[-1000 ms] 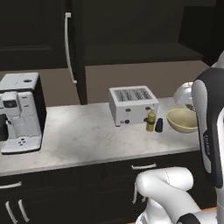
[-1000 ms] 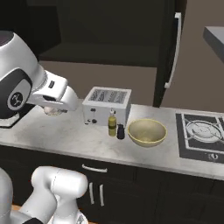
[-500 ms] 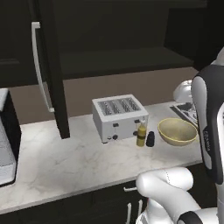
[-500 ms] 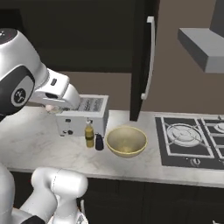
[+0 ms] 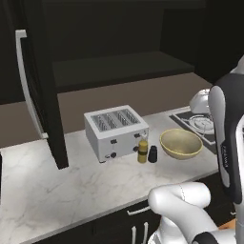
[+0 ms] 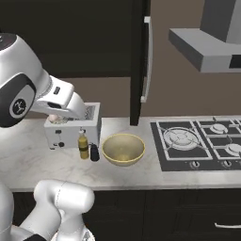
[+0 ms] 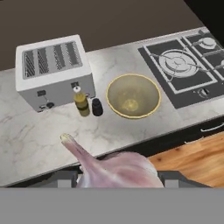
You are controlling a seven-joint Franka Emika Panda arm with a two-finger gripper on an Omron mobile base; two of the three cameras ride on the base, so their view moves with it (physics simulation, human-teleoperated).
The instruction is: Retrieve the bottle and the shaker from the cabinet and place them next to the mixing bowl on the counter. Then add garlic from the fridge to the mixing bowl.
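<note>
We roll along tabletop, view shifts; toaster slides toward centre, hob comes in. Gripper part-closed on garlic, held high over near edge. Bottle, shaker already stand touching, just left of mixing bowl. Only carry to bowl and drop remain.

Rises along the right edge of the left base view, white forearm upright with dark joints. In the right base view, bulks at upper left, wrist angled down toward frame centre. Gripper sits at the bottom of the hand view, jaws part-closed on a pale pinkish garlic bulb, stem pointing upper left.
</note>
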